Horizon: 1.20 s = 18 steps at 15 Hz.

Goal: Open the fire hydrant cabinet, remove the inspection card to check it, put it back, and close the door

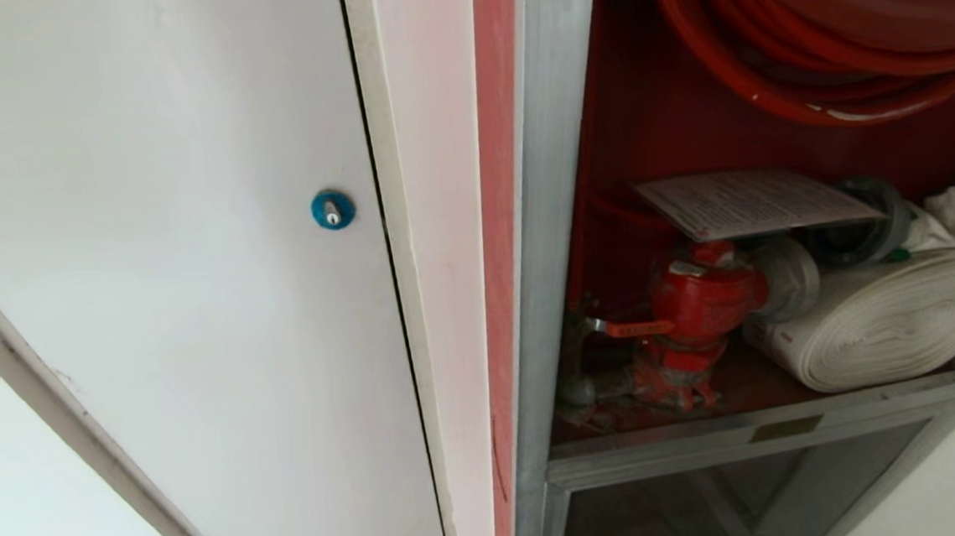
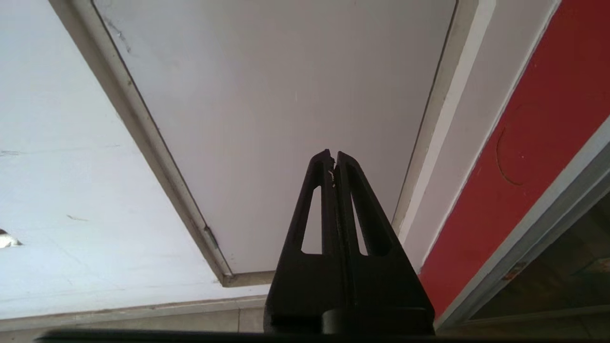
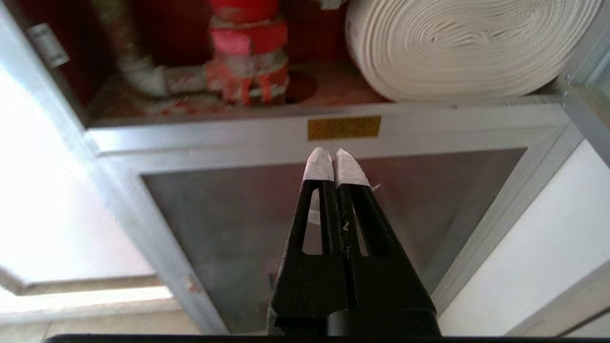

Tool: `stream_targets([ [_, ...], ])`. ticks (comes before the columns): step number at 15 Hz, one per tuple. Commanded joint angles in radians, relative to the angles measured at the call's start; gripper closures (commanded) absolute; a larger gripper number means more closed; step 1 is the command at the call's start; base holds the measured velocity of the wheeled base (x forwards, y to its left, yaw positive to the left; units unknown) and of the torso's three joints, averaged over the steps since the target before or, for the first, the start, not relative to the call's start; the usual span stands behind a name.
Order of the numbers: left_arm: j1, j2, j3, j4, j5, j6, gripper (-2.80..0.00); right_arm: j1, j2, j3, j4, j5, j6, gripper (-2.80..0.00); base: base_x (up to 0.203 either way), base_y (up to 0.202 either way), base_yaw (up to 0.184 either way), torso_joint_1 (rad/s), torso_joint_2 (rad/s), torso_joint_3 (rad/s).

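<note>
The fire hydrant cabinet [image 1: 553,212] stands open, showing its red interior. Inside are a red hose reel [image 1: 832,50], a red valve [image 1: 702,294] and a white rolled hose [image 1: 893,315]. The inspection card [image 1: 754,201], pale with printed lines, lies flat on top of the valve. The door is partly in view at the right edge. My right gripper [image 3: 334,155], with white-taped tips, is shut and empty. It hangs below the cabinet's sill, in front of the lower dark glass panel [image 3: 286,219]. My left gripper [image 2: 333,157] is shut and empty, facing the white panel. Neither arm shows in the head view.
A plain white panel door [image 1: 192,279] with a blue round lock [image 1: 332,209] is to the left of the cabinet. Between them runs a pale strip with a red edge [image 1: 503,216]. A yellow label [image 3: 344,127] sits on the aluminium sill.
</note>
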Motion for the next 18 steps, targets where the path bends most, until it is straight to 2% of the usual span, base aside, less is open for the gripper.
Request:
stream_targets([
  [1,0.000,-0.001,0.000,0.000,0.000,-0.001,0.00,0.000,0.002,0.003,-0.001,0.000,0.000,0.00,0.196,0.000,0.000,0.005,0.01,0.000],
  [5,0.000,-0.001,0.000,0.000,0.000,-0.002,0.00,0.000,0.002,0.003,-0.001,0.000,0.000,0.00,0.163,0.000,0.000,0.005,0.01,0.002],
  [18,0.000,-0.001,0.000,0.000,0.000,-0.002,0.00,0.000,0.002,0.003,-0.001,0.000,0.000,0.00,0.000,0.000,0.000,-0.005,0.00,0.000],
])
